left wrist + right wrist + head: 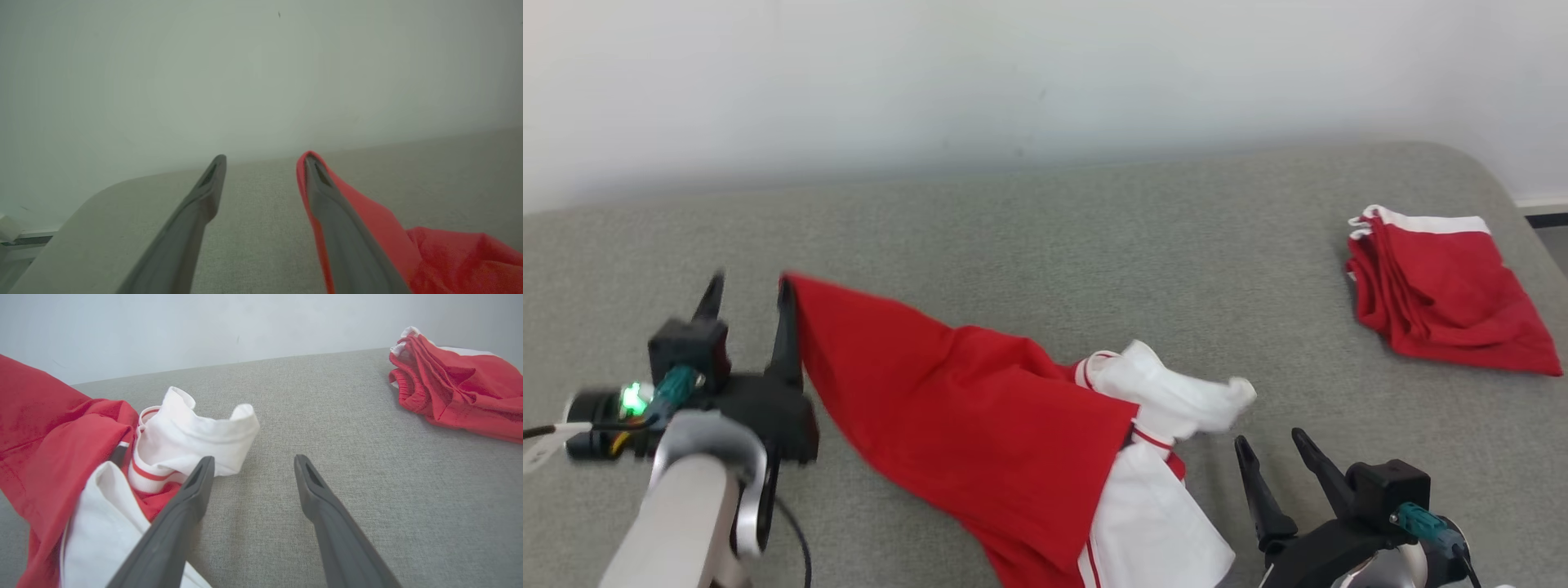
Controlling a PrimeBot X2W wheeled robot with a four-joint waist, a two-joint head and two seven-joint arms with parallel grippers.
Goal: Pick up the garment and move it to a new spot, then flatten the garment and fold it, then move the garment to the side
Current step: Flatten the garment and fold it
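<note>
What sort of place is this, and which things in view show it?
Probably an indoor clothes-folding practice station: a grey fabric-covered table against a bare pale wall, an unfolded red-and-white garment on it, and a folded red garment set aside.

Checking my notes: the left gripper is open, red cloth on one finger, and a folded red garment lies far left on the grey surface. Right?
No: the folded red garment lies far right, per the head view. The left gripper is open, red cloth on one finger.
</note>
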